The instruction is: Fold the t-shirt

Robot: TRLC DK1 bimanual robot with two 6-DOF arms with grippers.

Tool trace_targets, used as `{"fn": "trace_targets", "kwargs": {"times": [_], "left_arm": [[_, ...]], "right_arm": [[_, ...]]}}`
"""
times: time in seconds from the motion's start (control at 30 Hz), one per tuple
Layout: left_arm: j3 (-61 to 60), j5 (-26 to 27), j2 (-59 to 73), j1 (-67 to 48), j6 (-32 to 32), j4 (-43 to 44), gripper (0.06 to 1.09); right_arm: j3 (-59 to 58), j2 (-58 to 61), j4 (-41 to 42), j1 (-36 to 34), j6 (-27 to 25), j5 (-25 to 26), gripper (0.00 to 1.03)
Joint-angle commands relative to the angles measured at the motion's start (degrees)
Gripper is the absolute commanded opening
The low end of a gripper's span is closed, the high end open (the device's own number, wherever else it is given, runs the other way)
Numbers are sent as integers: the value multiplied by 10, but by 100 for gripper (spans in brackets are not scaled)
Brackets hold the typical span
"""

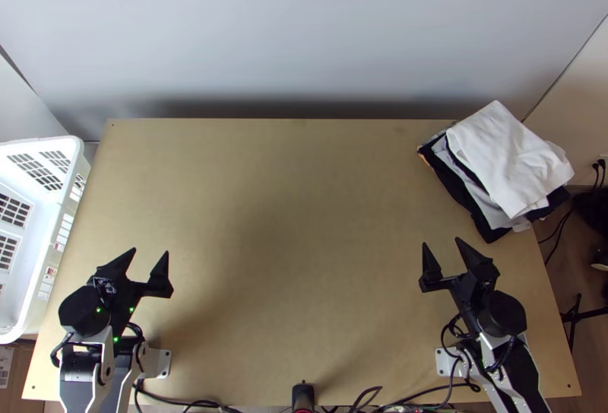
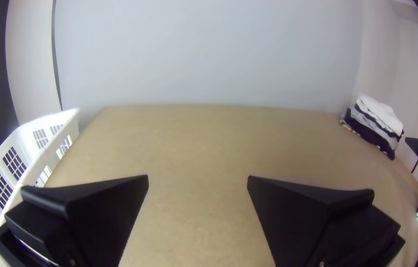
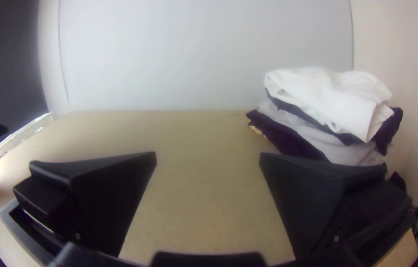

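T-shirt pile (image 1: 505, 158), left claw (image 1: 150, 251) wide-open, right claw (image 1: 441, 241) wide-open

1 table (image 1: 296, 223), 1 basket (image 1: 72, 147), 1 clothes pile (image 1: 505, 158); several garments in it, exact count unclear. 2 arms (image 1: 80, 367). 1 left gripper (image 1: 150, 252) + 1 right gripper (image 1: 441, 243) = 2.

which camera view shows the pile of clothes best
The right wrist view: there the pile of clothes is close and side-on, its white, grey and dark layers easily told apart. The top view shows it from above, with white cloth uppermost. The left wrist view has it smaller, farther off.
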Motion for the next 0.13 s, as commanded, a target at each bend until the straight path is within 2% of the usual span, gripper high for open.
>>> {"fn": "trace_targets", "kwargs": {"times": [0.0, 0.1], "left_arm": [[0, 0, 0, 0, 0, 0, 103], [0, 0, 0, 0, 0, 0, 103]], "right_arm": [[0, 0, 0, 0, 0, 0, 98], [0, 0, 0, 0, 0, 0, 98]]}}
